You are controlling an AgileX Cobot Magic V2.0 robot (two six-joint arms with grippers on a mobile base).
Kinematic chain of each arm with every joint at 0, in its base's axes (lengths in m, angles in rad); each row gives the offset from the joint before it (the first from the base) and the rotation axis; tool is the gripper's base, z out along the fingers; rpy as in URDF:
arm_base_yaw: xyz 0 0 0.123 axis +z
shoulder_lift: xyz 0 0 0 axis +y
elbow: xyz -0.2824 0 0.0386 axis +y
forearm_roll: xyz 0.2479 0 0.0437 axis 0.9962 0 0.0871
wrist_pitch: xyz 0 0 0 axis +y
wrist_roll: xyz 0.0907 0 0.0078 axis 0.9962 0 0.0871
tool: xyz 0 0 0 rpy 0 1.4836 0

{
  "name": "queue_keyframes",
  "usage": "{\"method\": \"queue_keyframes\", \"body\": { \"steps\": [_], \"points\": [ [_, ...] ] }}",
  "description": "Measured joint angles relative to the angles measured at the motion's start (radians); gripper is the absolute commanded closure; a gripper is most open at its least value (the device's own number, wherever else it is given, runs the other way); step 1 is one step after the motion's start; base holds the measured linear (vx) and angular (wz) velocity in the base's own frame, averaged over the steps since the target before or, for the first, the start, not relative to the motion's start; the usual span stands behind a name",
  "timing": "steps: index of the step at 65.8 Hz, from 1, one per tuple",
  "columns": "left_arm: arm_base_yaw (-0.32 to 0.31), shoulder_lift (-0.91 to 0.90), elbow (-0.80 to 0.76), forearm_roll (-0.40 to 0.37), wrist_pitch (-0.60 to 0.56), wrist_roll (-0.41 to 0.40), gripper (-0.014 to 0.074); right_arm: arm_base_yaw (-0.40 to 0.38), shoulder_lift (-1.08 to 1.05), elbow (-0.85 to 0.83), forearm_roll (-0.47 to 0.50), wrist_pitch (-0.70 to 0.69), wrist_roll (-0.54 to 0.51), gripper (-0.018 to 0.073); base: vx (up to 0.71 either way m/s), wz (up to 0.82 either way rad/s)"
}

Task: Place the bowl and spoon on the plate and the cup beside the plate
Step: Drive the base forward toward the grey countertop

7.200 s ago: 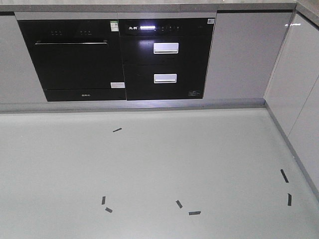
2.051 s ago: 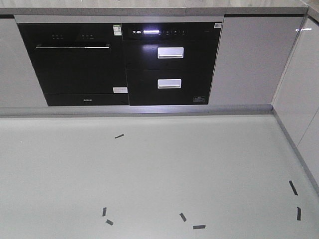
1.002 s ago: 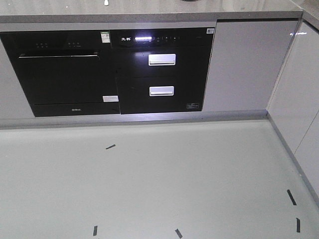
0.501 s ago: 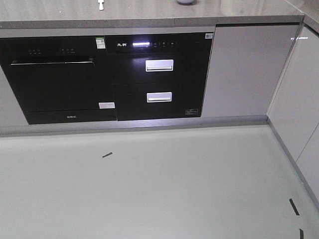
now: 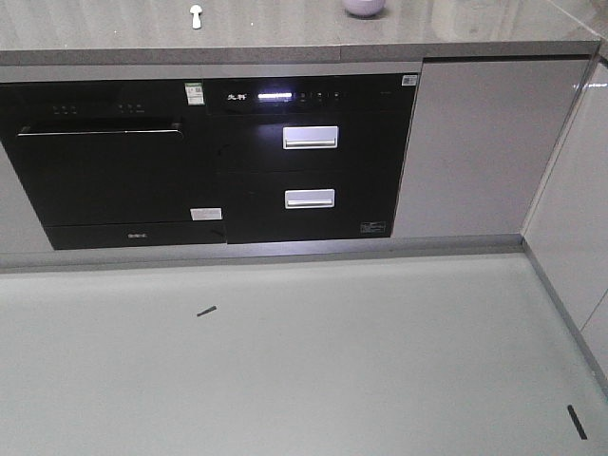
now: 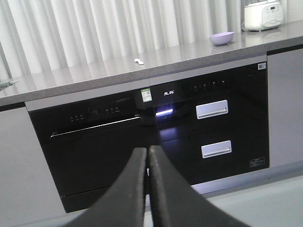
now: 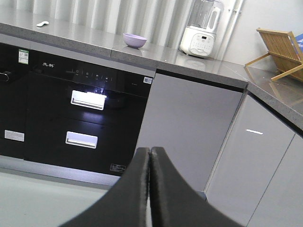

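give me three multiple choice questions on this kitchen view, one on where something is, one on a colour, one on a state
1. Where is the spoon?
A on the floor
B on the countertop
C in a drawer

2. What colour is the bowl?
A lavender
B red
C black

3. How is the left hand?
A wide open
B shut, empty
C shut on the spoon

Answers: 1 B, it lies on the grey top, apart from the bowl. 2 A, it looks pale purple in every view. 3 B, it is closed tight with nothing in it.
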Motion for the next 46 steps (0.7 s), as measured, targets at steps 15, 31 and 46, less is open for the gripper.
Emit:
{"method": "queue_keyframes", "body": {
  "steps": [15,31,46],
  "points": [
    [0.0,0.0,0.0,0.0,0.0,0.0,0.0603,0.0,0.0,0.0,0.0,0.0,0.0,0.0564,0.13,0.02],
    [0.0,0.0,0.0,0.0,0.0,0.0,0.0603,0.0,0.0,0.0,0.0,0.0,0.0,0.0564,0.09,0.04],
    [0.0,0.0,0.0,0.0,0.0,0.0,0.0603,0.0,0.0,0.0,0.0,0.0,0.0,0.0564,0.06,-0.02]
  ]
}}
